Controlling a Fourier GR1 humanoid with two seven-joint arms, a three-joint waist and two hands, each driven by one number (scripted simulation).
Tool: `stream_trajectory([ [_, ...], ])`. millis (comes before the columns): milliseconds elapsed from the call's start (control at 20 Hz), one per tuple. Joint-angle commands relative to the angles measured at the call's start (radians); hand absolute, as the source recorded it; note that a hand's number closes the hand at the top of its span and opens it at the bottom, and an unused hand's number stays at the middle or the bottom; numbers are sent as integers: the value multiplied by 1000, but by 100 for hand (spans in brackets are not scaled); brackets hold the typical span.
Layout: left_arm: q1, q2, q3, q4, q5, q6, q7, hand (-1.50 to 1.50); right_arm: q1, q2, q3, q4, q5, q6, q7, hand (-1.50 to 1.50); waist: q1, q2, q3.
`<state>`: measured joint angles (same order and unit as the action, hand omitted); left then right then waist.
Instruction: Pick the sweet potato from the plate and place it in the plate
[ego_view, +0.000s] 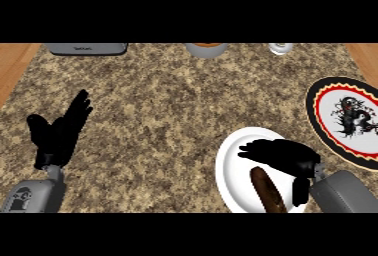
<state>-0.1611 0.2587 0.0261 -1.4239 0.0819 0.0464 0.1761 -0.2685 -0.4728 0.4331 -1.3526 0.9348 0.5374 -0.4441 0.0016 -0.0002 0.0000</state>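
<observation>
A long dark-brown sweet potato (267, 191) lies on a plain white plate (232, 172) at the lower right of the counter. My right hand (284, 155) hovers over that plate, fingers nearly straight and pointing left, just above the potato's upper end; whether it touches the potato I cannot tell. A second plate (325, 107), black-rimmed with a red and white pattern and a dark figure in its middle, lies at the right edge. My left hand (57, 132) rests open at the left, fingers up.
A grey appliance (85, 48) stands at the back left. A grey bowl-like vessel (205, 49) and a small white container (280, 48) stand along the back edge. Wooden floor shows past both sides of the speckled counter (162, 110).
</observation>
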Motion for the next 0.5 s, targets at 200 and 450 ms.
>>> stream_trajectory([
  [200, -72, -12, 57, 149, -19, -25, -90, 0, 31, 9, 38, -52, 111, 51, -24, -150, -8, 1, -1],
  [450, -17, -13, 50, 74, -18, -35, -44, 0, 47, 34, 93, 16, 155, -24, -135, 150, -1, 1, 0],
])
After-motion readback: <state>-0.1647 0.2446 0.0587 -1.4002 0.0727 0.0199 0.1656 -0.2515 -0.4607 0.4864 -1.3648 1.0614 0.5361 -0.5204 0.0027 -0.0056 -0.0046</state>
